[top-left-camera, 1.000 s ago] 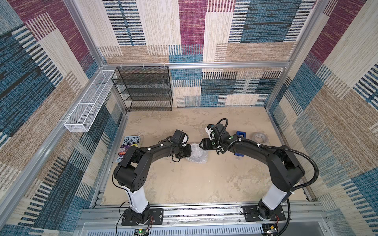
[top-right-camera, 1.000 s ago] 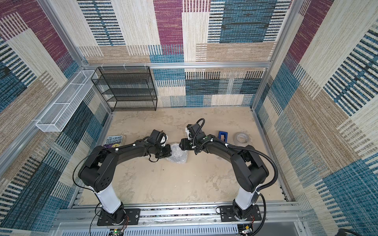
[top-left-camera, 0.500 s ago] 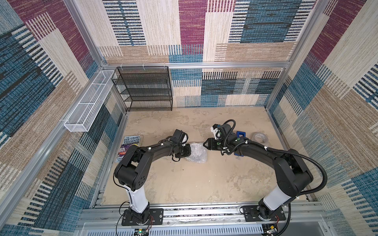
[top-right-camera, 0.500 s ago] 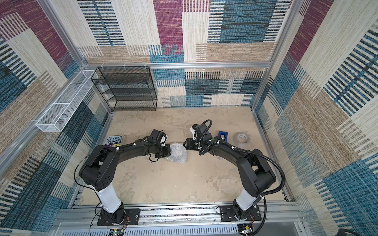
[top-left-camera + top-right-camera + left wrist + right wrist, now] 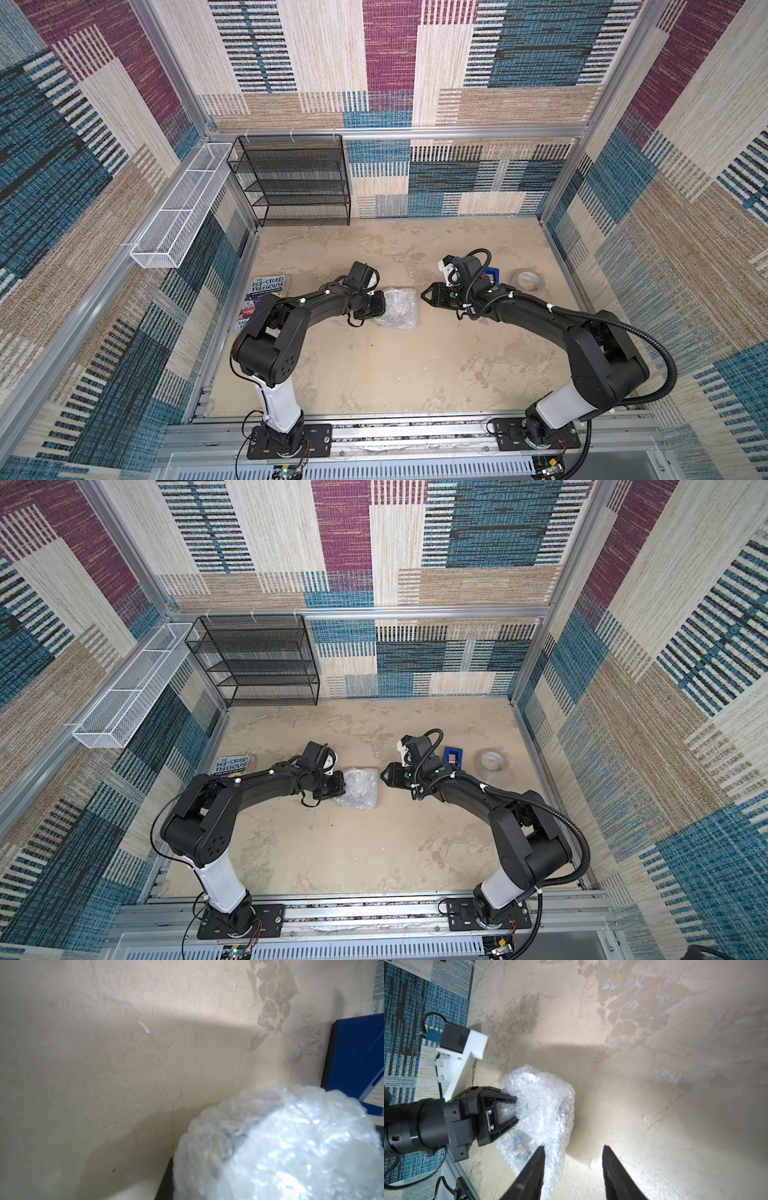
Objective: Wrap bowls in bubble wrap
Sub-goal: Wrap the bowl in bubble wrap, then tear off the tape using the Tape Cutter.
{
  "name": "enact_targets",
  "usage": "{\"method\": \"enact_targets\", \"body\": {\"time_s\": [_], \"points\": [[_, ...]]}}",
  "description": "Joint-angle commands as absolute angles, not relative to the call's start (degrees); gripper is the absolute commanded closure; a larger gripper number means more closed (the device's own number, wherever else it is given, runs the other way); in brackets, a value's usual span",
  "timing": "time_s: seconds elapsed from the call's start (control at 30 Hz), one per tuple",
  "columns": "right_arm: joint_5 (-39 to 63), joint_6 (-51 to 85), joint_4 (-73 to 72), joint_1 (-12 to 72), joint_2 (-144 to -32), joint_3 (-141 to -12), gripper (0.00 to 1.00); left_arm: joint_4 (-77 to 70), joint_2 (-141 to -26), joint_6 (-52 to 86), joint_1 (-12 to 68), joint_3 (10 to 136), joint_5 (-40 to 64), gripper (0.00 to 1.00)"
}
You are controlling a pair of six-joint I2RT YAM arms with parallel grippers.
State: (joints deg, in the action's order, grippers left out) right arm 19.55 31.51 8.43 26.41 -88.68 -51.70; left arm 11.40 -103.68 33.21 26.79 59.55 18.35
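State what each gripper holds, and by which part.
The left gripper pinches the clear, crinkly bubble wrap at its gathered edge; the right gripper, open, holds nothing.

Bubble wrap [image 5: 397,307] central, book [image 5: 266,291] left, tape roll [image 5: 531,280] right, rack [image 5: 291,183] behind

The bubble wrap [image 5: 397,308] is clear and shiny white. Blue marks and a yellow bit show through it. The table [image 5: 374,374] is sandy with brown patches. The walls [image 5: 390,50] have blue, purple and cream stripy blocks. The rack [image 5: 291,183] is black.
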Motion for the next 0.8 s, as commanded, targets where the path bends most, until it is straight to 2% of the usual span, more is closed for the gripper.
{"method": "enact_targets", "body": {"time_s": [0.0,0.13,0.33,0.43,0.6,0.77], "points": [[18.38,34.72,6.81,24.16,-83.98,-48.53,0.52,12.21,-103.10,32.00,26.37,60.48,18.81,1.00],[16.20,35.46,9.78,19.44,-75.35,-44.06,0.52,12.73,-103.36,31.55,25.91,61.04,19.11,1.00],[20.03,38.92,11.25,8.27,-61.48,-34.74,0.53,12.24,-104.14,31.42,25.40,61.35,19.87,1.00],[21.14,36.65,14.23,1.85,-57.34,-34.66,0.53,11.78,-104.68,31.65,25.11,61.52,20.85,1.00],[29.17,32.21,11.97,-9.76,-59.91,-34.54,0.55,11.87,-105.18,31.25,24.79,62.09,21.44,1.00],[34.17,29.72,8.67,-10.71,-67.73,-37.80,0.58,11.55,-105.55,31.42,24.51,62.56,22.10,1.00]]}}
